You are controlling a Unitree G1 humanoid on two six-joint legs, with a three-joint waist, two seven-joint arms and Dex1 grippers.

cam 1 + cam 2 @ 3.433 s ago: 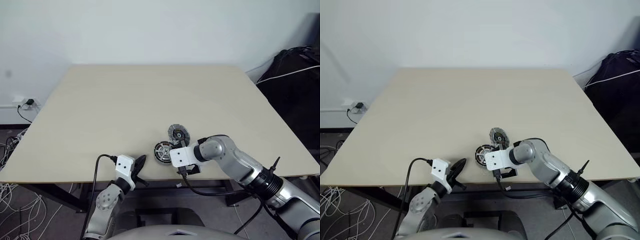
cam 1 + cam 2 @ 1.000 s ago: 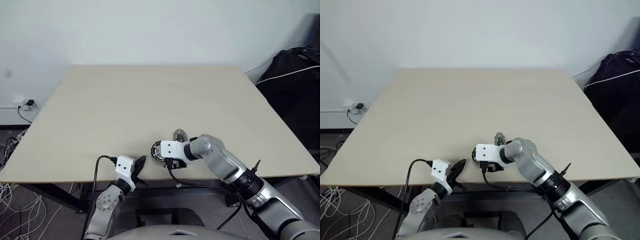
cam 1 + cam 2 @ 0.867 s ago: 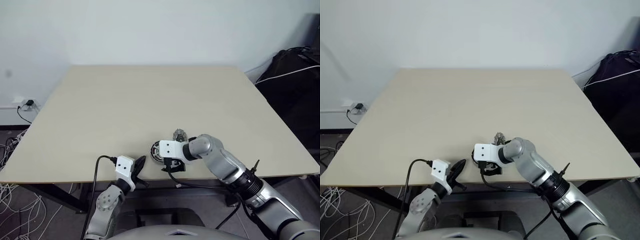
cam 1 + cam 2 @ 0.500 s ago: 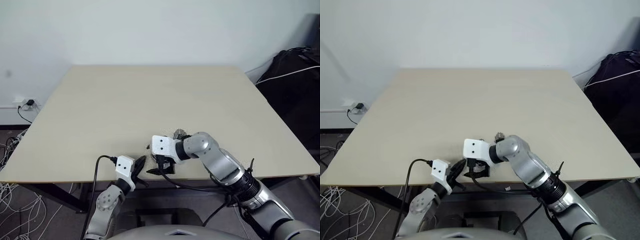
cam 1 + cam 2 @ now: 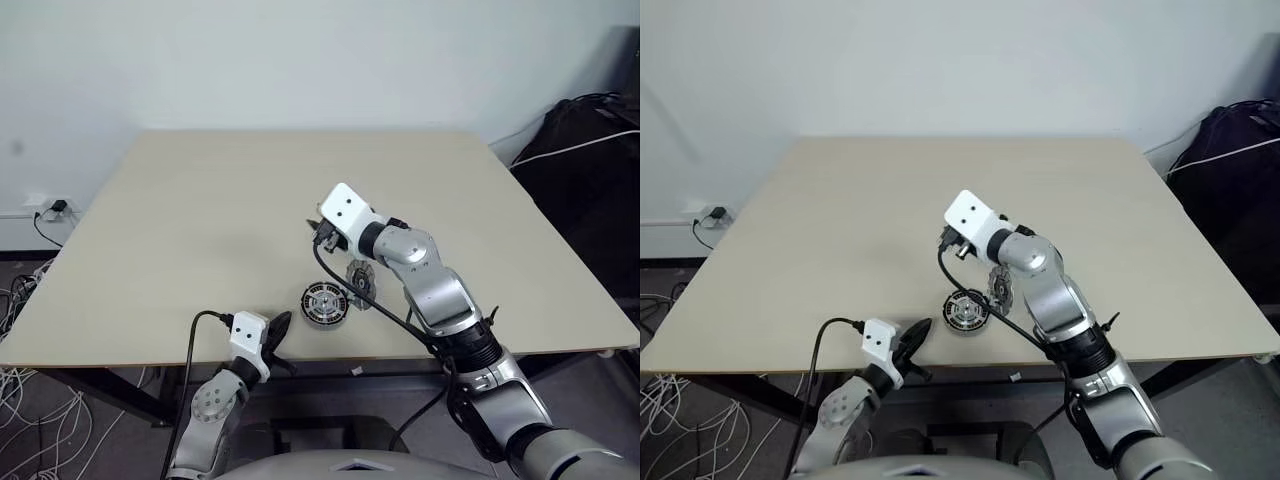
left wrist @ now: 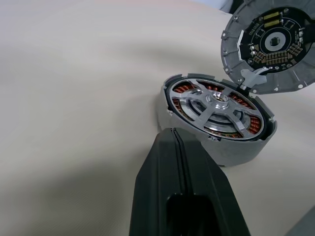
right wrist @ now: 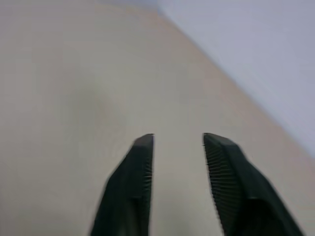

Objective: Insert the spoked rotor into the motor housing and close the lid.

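Note:
The motor housing [image 6: 231, 147] sits near the table's front edge, and the spoked rotor [image 6: 216, 105] lies flat inside it, with copper windings visible between its spokes. Just right of the housing [image 5: 325, 303], the lid [image 6: 273, 46] stands tilted up at the housing's rim, its dark inner face with electronics turned towards me. My left gripper [image 6: 172, 147] is shut and empty, low at the table edge just short of the housing. My right gripper [image 7: 177, 140] is open and empty, raised above the table behind the lid [image 5: 360, 275].
The beige table [image 5: 250, 200] stretches far behind the parts. A black bag [image 5: 590, 150] with a white cable stands off the table's right side. A wall socket [image 5: 50, 207] is on the wall and loose cables are on the floor at the left.
My right arm has lifted off the housing's front and swung up and away over the table, leaving the housing and rotor uncovered. The left arm has not moved.

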